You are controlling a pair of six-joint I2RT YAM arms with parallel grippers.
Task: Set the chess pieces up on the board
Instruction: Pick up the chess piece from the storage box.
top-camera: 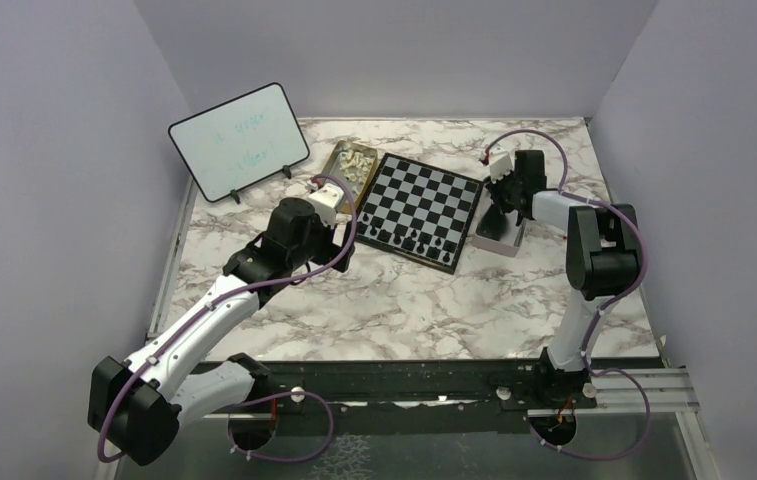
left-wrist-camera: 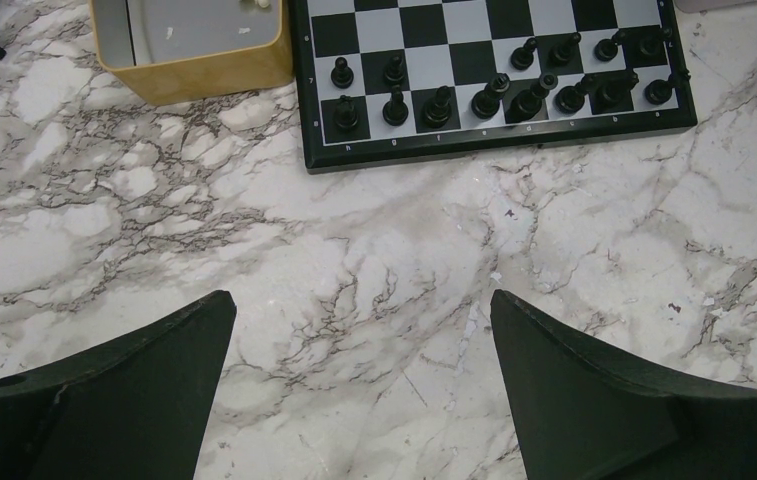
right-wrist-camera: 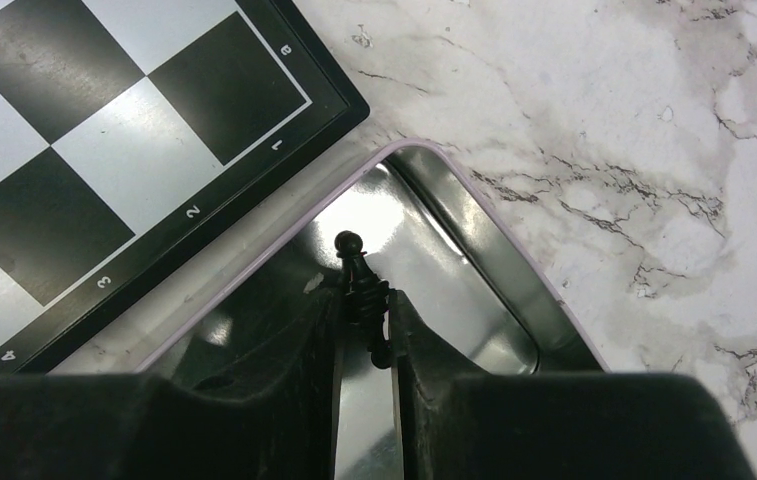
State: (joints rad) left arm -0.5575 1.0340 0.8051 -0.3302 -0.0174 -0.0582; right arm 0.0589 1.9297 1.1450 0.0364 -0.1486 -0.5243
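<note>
The chessboard lies at mid-table; several black chess pieces stand in its two nearest rows. Cream-white pieces lie in a gold tin left of the board. My right gripper is part open around a black pawn, inside a shiny open tin just right of the board's corner. My left gripper is open and empty over bare marble, in front of the board's near edge.
A white dry-erase board on a stand leans at the back left. The gold tin sits left of the board in the left wrist view. Purple walls close in the table on three sides.
</note>
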